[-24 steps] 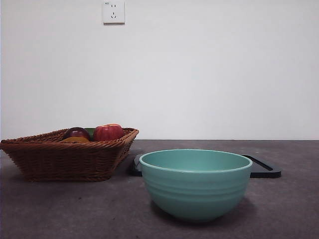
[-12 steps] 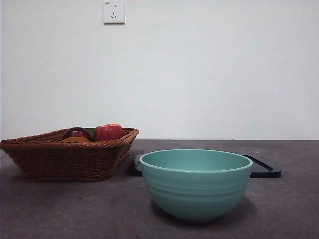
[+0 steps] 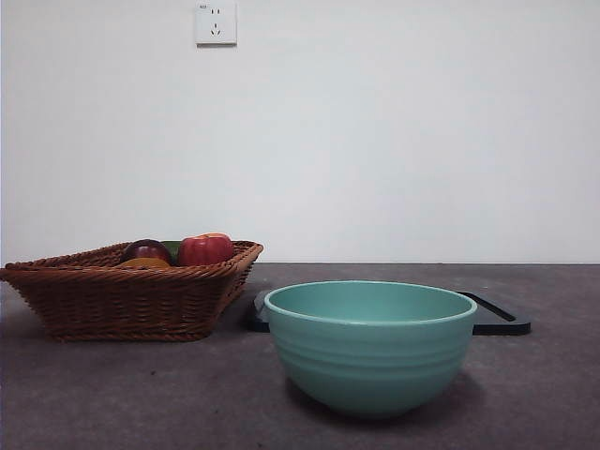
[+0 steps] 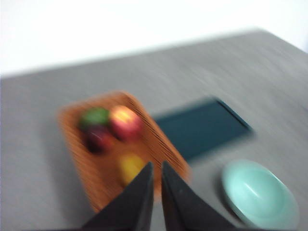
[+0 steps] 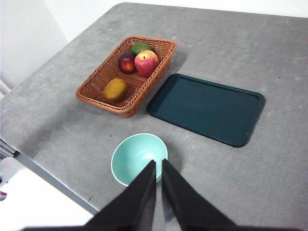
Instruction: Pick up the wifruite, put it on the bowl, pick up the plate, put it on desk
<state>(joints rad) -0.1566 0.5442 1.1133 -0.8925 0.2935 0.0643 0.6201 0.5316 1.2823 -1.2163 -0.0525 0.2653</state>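
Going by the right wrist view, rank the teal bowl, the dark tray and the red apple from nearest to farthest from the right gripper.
1. The bowl sits on the desk right at the tips of the right gripper.
2. The dark tray lies flat beyond the bowl, beside the basket.
3. The red apple sits at the basket's far end.

Left wrist view is smeared all over, so we can't make out any detail on the fruit in the basket (image 4: 120,149). From the front, the bowl (image 3: 370,347) covers the middle of the tray (image 3: 502,319), and the basket rim hides most of the wifruite (image 3: 142,263).
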